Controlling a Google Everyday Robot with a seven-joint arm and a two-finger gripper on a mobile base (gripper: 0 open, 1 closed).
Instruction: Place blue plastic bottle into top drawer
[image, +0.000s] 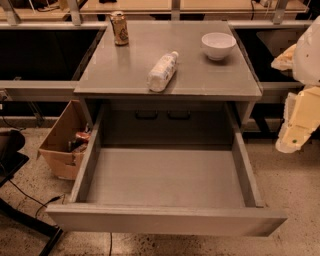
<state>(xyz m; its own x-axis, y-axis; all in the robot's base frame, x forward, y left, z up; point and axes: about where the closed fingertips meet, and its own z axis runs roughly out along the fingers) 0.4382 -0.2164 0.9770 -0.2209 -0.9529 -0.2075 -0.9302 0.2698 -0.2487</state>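
Note:
The blue plastic bottle (162, 71) looks whitish, with a pale label and a white cap. It lies on its side near the front edge of the grey table (210, 75), cap pointing to the back right. The top drawer (165, 219) is pulled wide open below the table, and its grey floor is bare. My arm comes in at the right edge of the view. Its pale gripper (296, 126) hangs to the right of the table and drawer, apart from the bottle and holding nothing that I can see.
A brown-gold drink can (119, 28) stands at the table's back left. A white bowl (218, 45) sits at the back right. A brown cardboard box (60, 145) with items in it stands on the floor left of the drawer. Dark chair legs and cables lie at the lower left.

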